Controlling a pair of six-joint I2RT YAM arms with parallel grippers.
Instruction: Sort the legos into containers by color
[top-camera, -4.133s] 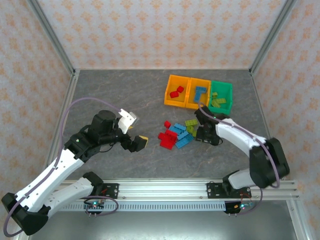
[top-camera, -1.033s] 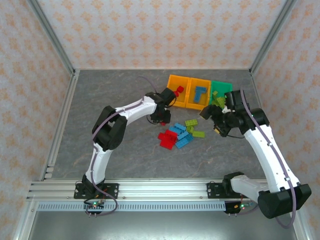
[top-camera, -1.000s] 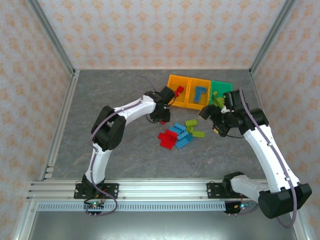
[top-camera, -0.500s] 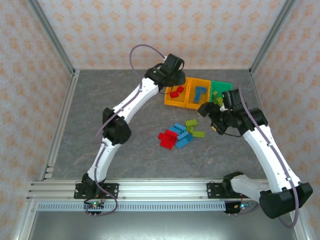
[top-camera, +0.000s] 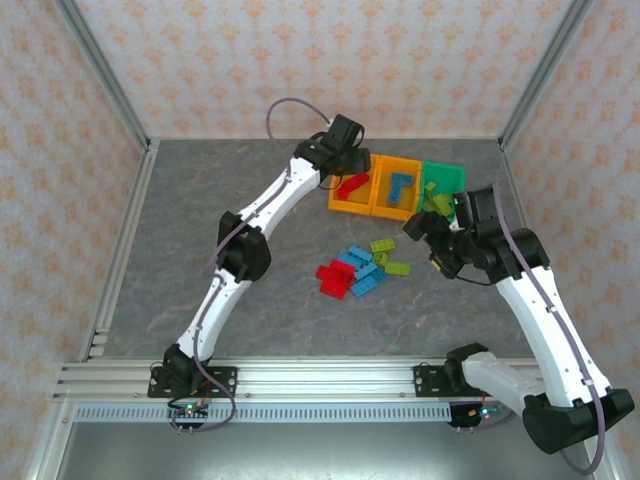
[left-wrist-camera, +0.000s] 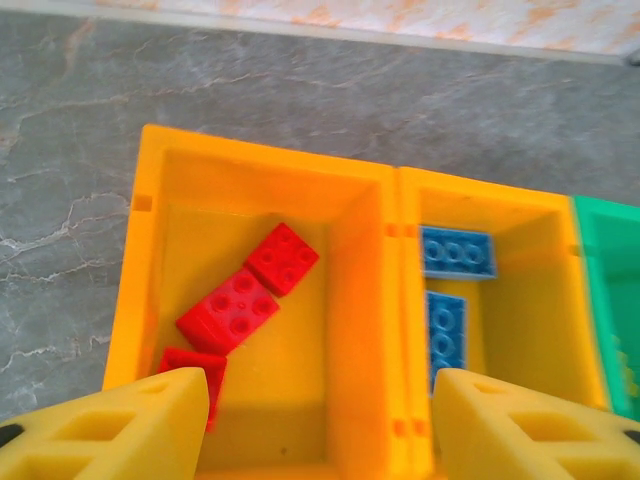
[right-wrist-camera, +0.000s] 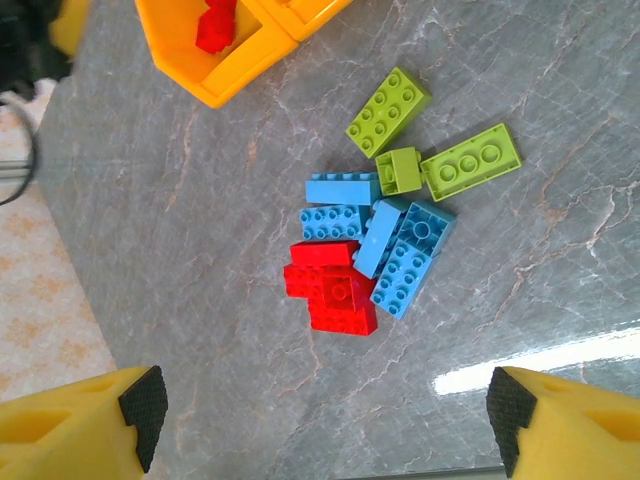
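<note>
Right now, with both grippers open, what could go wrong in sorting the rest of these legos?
The loose red bricks and blue bricks lie touching in one heap, so the right gripper might pinch two colours at once or scatter them. The left gripper hangs open over the orange bins, its fingers well above the bin walls, which a lower sideways move could knock.

Bright, even light casts soft, faint shadows; a white glare streak lies on the worktop (right-wrist-camera: 480, 378), and the legos (right-wrist-camera: 340, 290) look sharp.
</note>
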